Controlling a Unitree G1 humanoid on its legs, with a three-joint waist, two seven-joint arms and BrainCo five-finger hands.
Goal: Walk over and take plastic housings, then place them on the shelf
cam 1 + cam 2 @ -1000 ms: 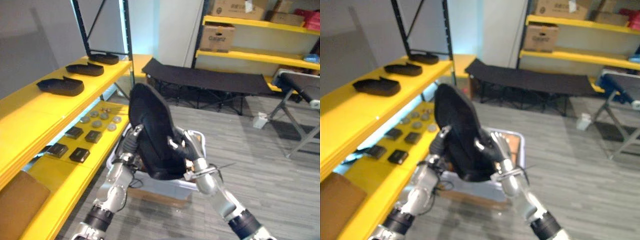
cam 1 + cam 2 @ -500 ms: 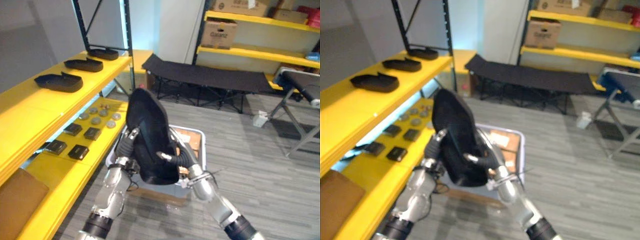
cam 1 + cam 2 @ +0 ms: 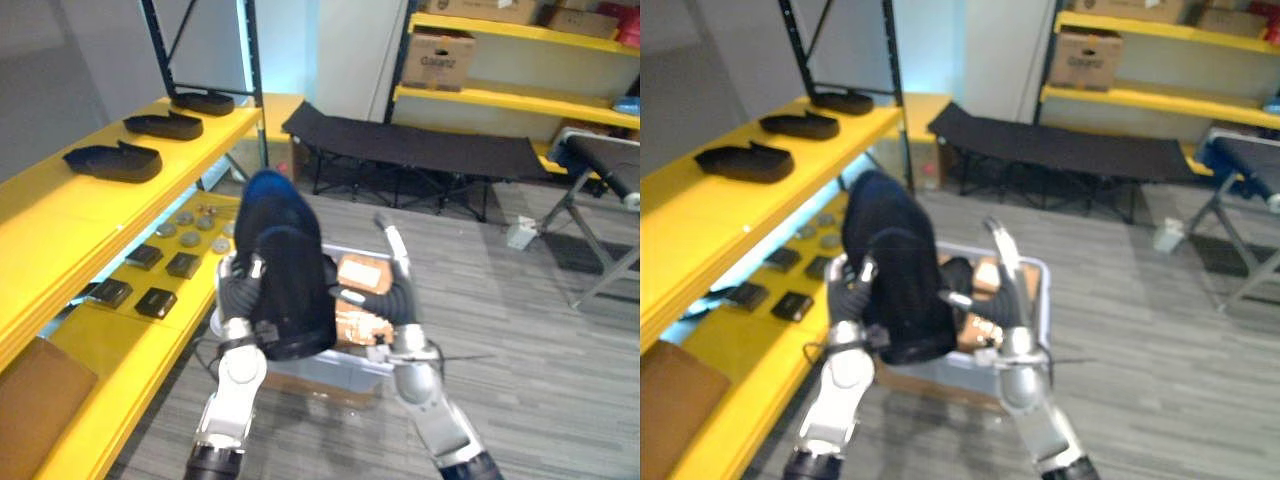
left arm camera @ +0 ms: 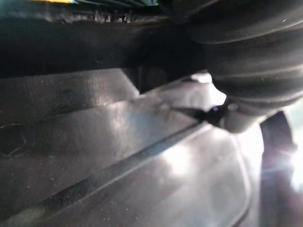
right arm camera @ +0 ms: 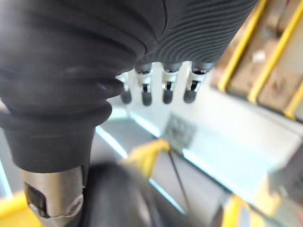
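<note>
Storeroom, yellow shelf (image 3: 70,215) at left | black plastic housing (image 3: 285,275) upright over grey bin (image 3: 335,368), against left hand (image 3: 238,290) — its grip I cannot tell | right hand (image 3: 393,295) beside it, fingers straight and spread | step: carrying — next: turn left, lift onto bare shelf part

Housing (image 3: 285,270) motion-blurred, hides most of grey bin (image 3: 335,368); L hand (image 3: 240,290) partly behind it; far top-shelf boxes (image 3: 490,6) cut by edge.

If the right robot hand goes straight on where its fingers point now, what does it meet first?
Nothing near: the right robot hand points away over the floor toward the black cot; depth is unclear.
</note>
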